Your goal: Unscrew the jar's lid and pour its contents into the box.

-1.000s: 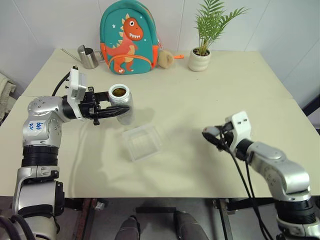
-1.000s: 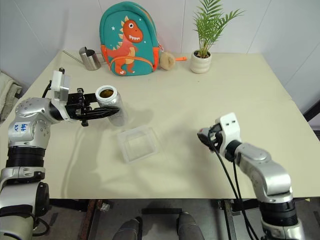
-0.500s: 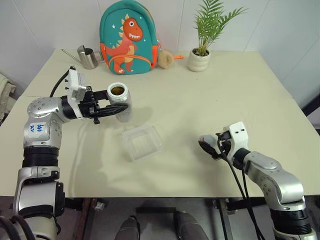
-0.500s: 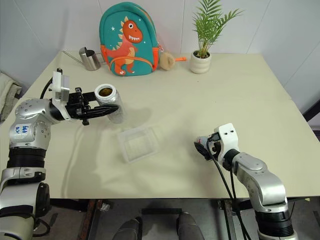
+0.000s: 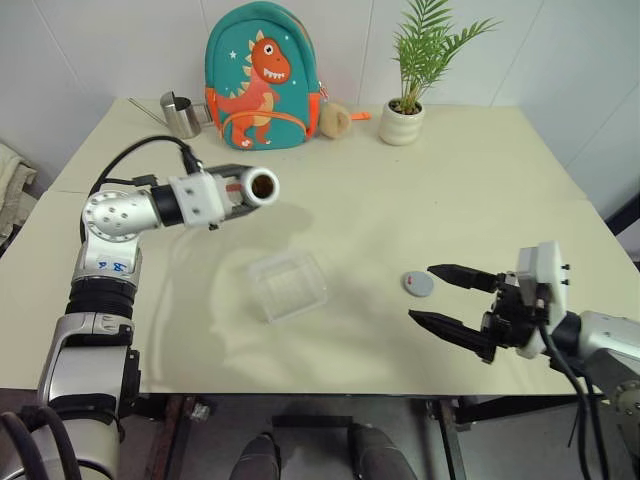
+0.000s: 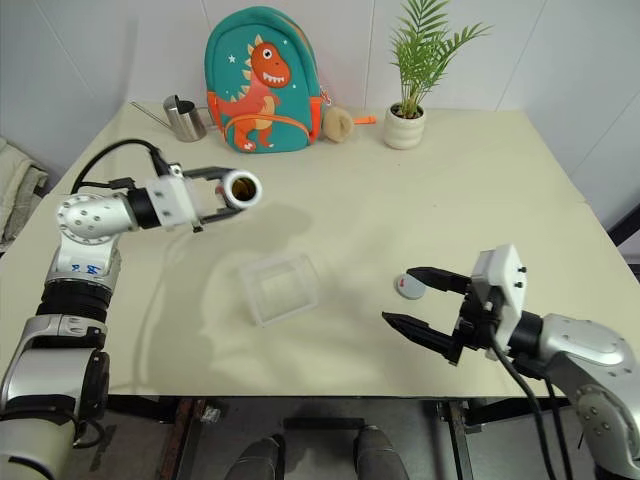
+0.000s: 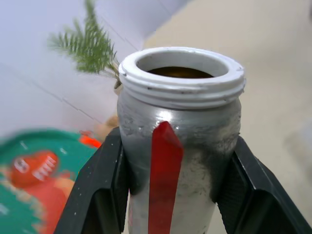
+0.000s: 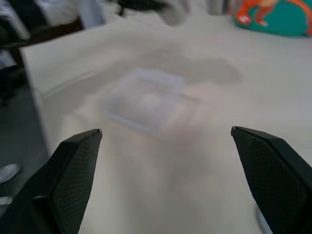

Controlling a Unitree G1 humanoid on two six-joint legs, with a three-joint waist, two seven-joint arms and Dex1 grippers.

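My left gripper [image 5: 243,187] is shut on the silvery jar [image 5: 258,186], which is held partly tilted in the air, its open mouth facing up and towards the table's front edge. Brown contents [image 7: 180,72] show inside the jar's [image 7: 180,146] white threaded rim. The clear box [image 5: 287,287] stands empty on the table, below the jar and to its right. The grey lid [image 5: 418,284] with its red mark lies flat on the table to the right of the box. My right gripper [image 5: 421,292] hangs open near the table's front edge, its fingertips near the lid and apart from it.
Along the table's far edge stand a steel watering can [image 5: 180,115], a teal dinosaur backpack [image 5: 262,75], a tan plush ball [image 5: 331,118] and a potted plant [image 5: 405,110]. The box [image 8: 146,105] lies ahead of my right gripper's fingers.
The left wrist has rolled, tilting the jar from upright partway towards the front. The right gripper has opened, left the lid on the table and drawn back towards the front edge.
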